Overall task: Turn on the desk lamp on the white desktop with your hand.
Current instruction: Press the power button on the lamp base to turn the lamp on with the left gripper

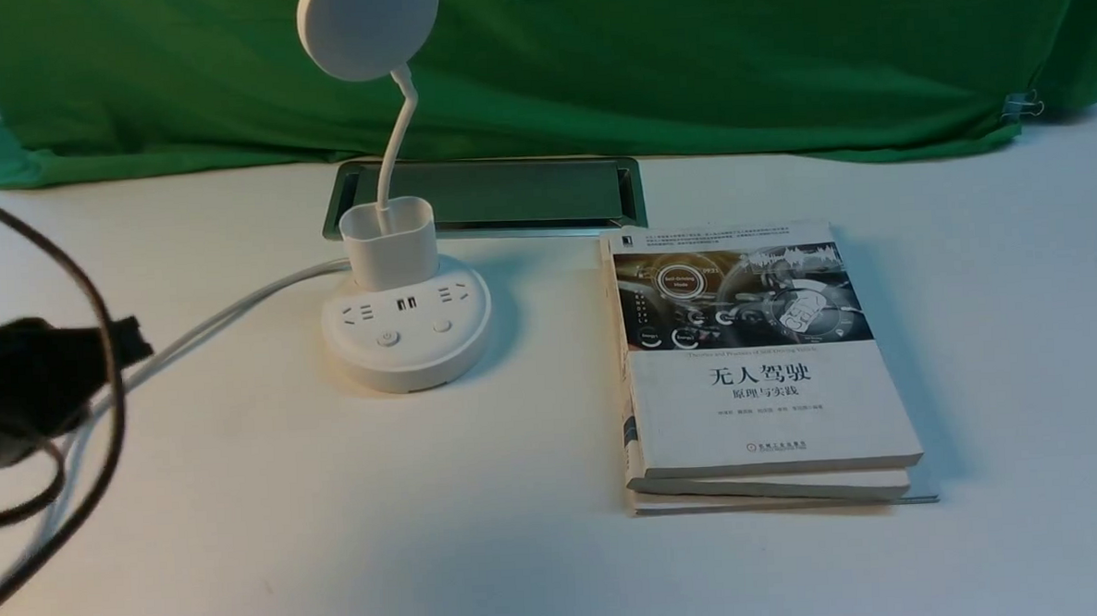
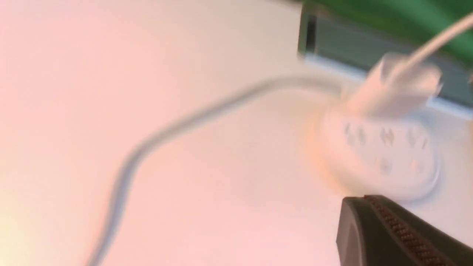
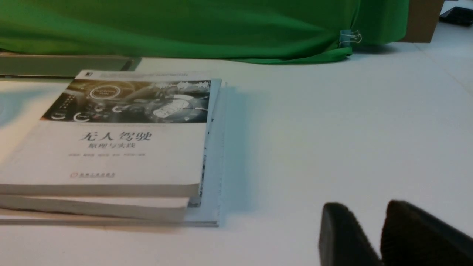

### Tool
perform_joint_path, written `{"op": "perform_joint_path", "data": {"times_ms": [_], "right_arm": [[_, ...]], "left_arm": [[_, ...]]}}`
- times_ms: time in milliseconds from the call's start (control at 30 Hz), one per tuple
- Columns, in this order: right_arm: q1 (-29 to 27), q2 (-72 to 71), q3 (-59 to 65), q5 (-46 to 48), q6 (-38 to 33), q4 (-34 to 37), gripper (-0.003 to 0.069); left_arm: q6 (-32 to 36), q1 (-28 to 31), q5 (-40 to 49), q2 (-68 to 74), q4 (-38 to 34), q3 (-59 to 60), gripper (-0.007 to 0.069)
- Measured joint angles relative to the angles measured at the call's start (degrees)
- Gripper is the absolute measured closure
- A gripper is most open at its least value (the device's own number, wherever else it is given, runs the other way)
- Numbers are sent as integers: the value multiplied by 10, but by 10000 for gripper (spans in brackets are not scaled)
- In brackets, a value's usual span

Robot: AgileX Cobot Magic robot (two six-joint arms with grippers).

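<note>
The white desk lamp stands on the white desktop [image 1: 336, 539] at centre left. Its round base [image 1: 408, 328] carries sockets, USB ports and two buttons [image 1: 388, 338]. A thin neck rises from the cup holder [image 1: 390, 241] to the disc head [image 1: 368, 24]. My left gripper [image 1: 129, 340] is blurred at the far left, level with the base and well apart from it. In the left wrist view its jaws are pressed together [image 2: 364, 199], pointing at the blurred lamp base [image 2: 380, 155]. My right gripper [image 3: 369, 214] shows only in its wrist view, low over bare desktop with a narrow gap between its tips.
The lamp's white cord [image 1: 234, 312] runs left from the base, under my left arm's looping black cable [image 1: 94, 300]. A grey metal-rimmed hatch [image 1: 506, 194] lies behind the lamp. Stacked books [image 1: 755, 364] lie to the lamp's right. Green cloth [image 1: 685, 52] closes off the back.
</note>
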Motion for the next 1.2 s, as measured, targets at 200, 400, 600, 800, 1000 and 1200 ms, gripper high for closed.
{"op": "perform_joint_path", "data": {"times_ms": [200,400,600,800,1000,1200], "right_arm": [[0,0,0,0,0,0,421],[0,0,0,0,0,0,421],[0,0,0,0,0,0,421],[0,0,0,0,0,0,421],[0,0,0,0,0,0,421],[0,0,0,0,0,0,421]], "left_arm": [[243,-47,105,131,-203,-94,623],[208,-137,136,312,-82,-277,623],[107,-157,178,451,46,-436,623],[100,-158,182,511,70,-495,623],[98,-158,174,535,84,-503,623],[98,-158,178,535,88,-505,623]]}}
